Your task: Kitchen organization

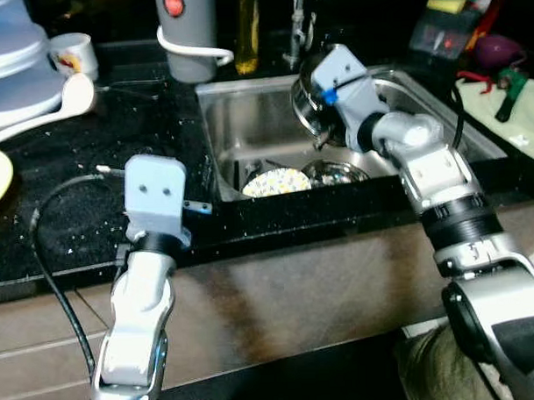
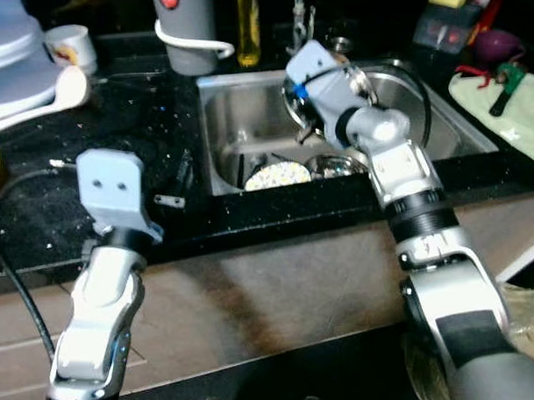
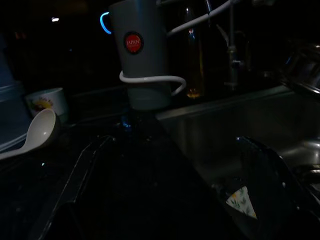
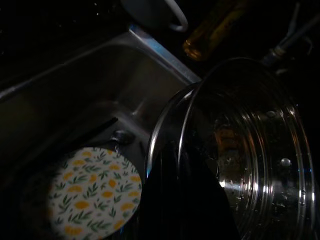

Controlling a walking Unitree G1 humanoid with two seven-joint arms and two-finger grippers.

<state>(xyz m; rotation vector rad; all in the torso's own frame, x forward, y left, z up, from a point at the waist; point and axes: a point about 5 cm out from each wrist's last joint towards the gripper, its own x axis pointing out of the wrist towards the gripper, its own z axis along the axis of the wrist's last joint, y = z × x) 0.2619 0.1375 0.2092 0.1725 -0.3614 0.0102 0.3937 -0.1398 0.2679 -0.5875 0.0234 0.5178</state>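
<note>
sink: steel basin set in my black counter.
steel pot: tilted on its side above the basin, my right gripper clamped on its rim.
floral plate: flat on the sink floor, near the front wall.
left gripper: over the counter beside the sink, fingers spread wide, nothing in them.

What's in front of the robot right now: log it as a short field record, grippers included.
setting: black countertop with steel sink
right gripper: over the sink, clamped on the rim of a tilted steel pot
left gripper: above the counter left of the sink, holding nothing visible
in sink: floral plate, small metal bowl
behind sink: grey kettle, oil bottle
counter, left: white ladle, mug
</note>
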